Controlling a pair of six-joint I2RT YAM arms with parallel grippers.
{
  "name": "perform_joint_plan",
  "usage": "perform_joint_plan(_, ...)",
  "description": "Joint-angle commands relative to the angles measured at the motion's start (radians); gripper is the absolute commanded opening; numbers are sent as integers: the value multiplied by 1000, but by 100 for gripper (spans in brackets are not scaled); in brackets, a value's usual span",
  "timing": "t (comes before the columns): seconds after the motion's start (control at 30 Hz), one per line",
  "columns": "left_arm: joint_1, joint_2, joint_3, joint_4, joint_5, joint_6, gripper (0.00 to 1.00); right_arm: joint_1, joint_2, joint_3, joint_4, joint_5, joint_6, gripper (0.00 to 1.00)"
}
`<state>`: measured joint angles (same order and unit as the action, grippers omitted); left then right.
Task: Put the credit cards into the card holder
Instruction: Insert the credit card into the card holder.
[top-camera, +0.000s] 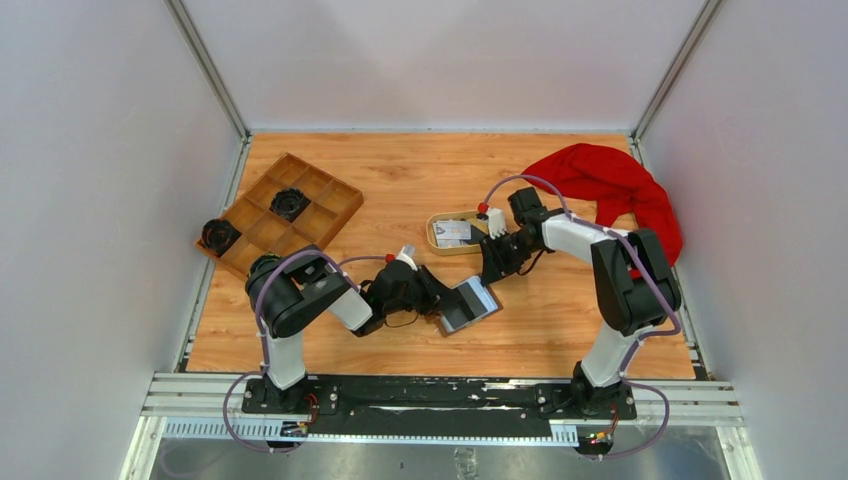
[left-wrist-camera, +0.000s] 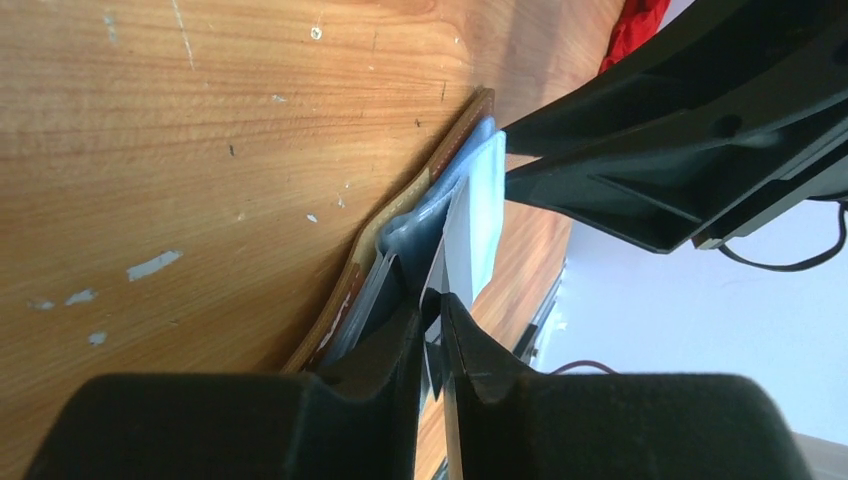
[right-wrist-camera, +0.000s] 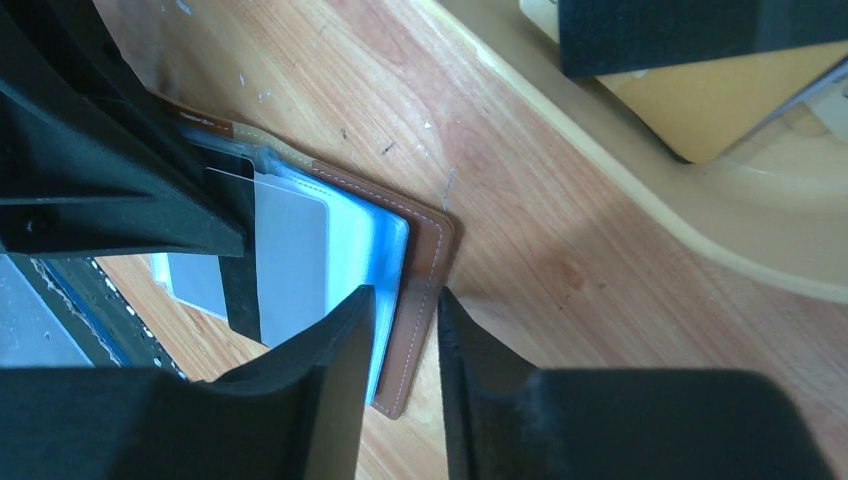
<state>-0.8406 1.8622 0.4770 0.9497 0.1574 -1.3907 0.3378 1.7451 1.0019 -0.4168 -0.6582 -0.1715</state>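
Black fingers (left-wrist-camera: 385, 370) of the left gripper (left-wrist-camera: 432, 305) fill the bottom of the left wrist view. They stand only a sliver apart, with the thin edge of a whitish-grey rectangular credit card (left-wrist-camera: 462, 240) running down into the gap; I cannot tell whether they press on it. That card lies over the pale blue-grey pocket leaves of the small brown leather-like card holder (left-wrist-camera: 350, 290), which lies open on the scuffed wooden bench (top-camera: 420, 170). In the right wrist view the holder (right-wrist-camera: 425, 260) shows a rounded brown corner with light stitching along its border. The card (right-wrist-camera: 290, 250) there carries a dark band across one end, and whether it sits inside a pocket or just on top cannot be told. The right gripper (right-wrist-camera: 405, 300) has its fingers spread, and the holder's stitched brown border shows in the gap between them. From above, the holder (top-camera: 468, 305) lies near the middle of the bench between the two grippers. Just behind it stands an oval tan dish (top-camera: 455, 250) with more pale cards (top-camera: 453, 232) inside. A crumpled red cloth (top-camera: 610, 185) lies at the far right, and a wooden compartment tray (top-camera: 326, 180) at the far left.
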Motion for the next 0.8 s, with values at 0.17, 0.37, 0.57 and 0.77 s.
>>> perform_joint_plan(0.17,-8,24,-4,-40,1,48,28,6,-132,31,-72,34,-96,47)
perform_joint_plan(0.37,-8,20,-11,-40,6,75,48,7,-209,18,-101,-84,-234,48)
perform_joint_plan(0.57,-8,25,-7,-20,22,98,63,29,-323,-49,-128,-375,-477,42)
perform_joint_plan(0.77,-8,20,-14,-20,19,116,67,115,-433,-193,-158,-462,-894,33)
